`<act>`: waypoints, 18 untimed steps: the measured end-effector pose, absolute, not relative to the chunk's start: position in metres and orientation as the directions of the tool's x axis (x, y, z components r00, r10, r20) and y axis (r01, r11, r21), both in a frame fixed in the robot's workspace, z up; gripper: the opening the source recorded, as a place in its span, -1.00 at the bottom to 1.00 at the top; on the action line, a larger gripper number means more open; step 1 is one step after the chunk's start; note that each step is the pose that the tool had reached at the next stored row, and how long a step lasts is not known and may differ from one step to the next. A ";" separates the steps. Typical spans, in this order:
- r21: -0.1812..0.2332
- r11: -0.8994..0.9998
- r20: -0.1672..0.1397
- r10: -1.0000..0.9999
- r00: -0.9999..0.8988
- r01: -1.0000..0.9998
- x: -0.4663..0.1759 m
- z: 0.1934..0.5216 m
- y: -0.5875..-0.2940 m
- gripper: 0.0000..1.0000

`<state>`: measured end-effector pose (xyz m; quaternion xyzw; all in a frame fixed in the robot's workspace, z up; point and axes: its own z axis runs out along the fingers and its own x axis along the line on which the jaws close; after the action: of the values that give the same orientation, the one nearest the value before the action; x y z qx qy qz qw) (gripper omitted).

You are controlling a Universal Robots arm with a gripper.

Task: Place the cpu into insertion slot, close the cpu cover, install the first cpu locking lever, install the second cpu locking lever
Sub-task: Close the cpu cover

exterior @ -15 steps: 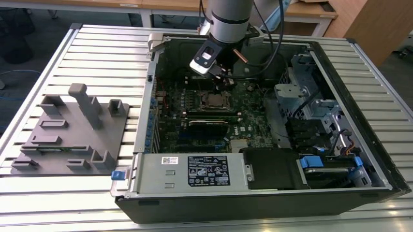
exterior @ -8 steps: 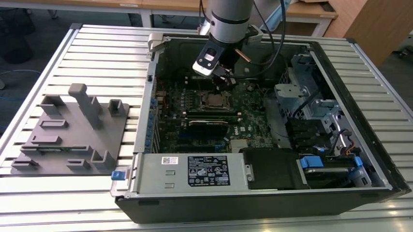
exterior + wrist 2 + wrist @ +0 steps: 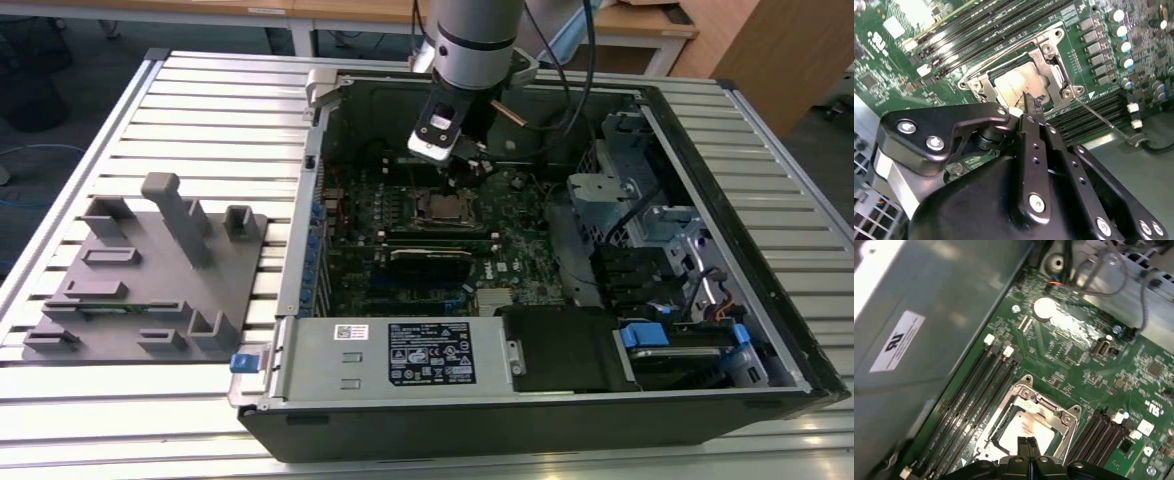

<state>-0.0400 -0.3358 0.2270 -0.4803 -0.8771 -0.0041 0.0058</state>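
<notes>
Black gripper (image 3: 1027, 444) fingertips pressed together, gripping nothing, right over edge of flat silver-grey square cpu (image 3: 1021, 430). Cpu sits in silvery-rimmed square insertion slot (image 3: 442, 207); thin silvery frame-shaped cpu cover (image 3: 1056, 415) lies around it. Printed black label (image 3: 430, 352) on grey metal box (image 3: 320, 355), writing illegible.

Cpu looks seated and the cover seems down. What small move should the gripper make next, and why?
Probably shift the shut gripper sideways off the cpu toward the thin locking lever. The cpu cover frames the chip in both wrist views, while that lever juts out free past the cover's corner, so latching it seems the step left open.
</notes>
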 end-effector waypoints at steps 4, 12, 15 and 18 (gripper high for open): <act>0.002 0.599 0.014 0.801 -0.599 0.801 -0.040 0.227 -0.336 -0.80; 0.002 0.704 0.014 0.711 -0.704 0.711 -0.040 0.226 -0.336 -0.80; 0.002 0.742 0.014 0.671 -0.742 0.671 -0.040 0.225 -0.336 -0.80; 0.002 0.777 0.014 0.630 -0.777 0.630 -0.040 0.225 -0.336 -0.80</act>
<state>-0.0400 -0.3358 0.2247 -0.3341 -0.9425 -0.0032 0.0064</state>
